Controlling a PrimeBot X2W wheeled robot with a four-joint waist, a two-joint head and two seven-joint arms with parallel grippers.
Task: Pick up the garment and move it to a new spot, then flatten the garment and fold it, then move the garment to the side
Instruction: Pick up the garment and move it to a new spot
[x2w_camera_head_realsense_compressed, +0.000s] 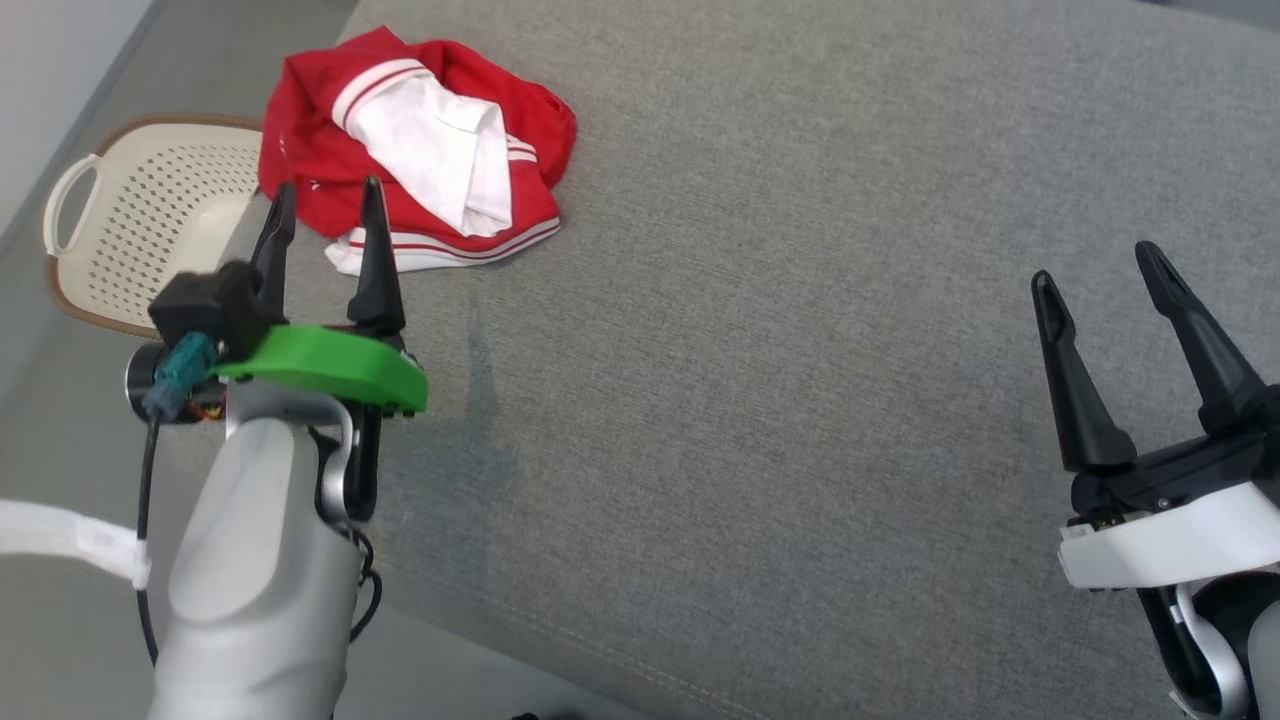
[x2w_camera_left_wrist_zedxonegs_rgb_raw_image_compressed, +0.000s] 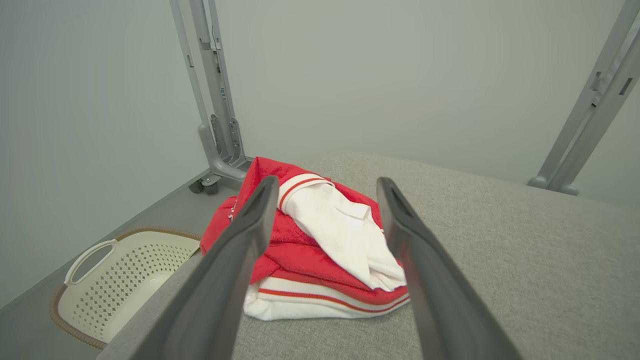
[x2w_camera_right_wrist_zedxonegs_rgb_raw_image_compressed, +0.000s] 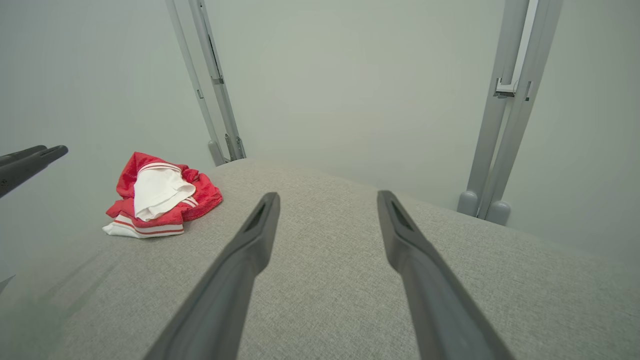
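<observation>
Garment (x2w_camera_head_realsense_compressed: 430, 150), crumpled and untouched just beyond the wide-spread left gripper (x2w_camera_head_realsense_compressed: 328, 190), is judged not yet picked up, so a short advance and closure on it are called for.

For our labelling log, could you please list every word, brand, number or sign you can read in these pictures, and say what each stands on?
None can be read.
The red and white garment has a few small white marks on its red cloth, too small to tell whether they are letters.
The basket and the grey surface carry no text.
</observation>
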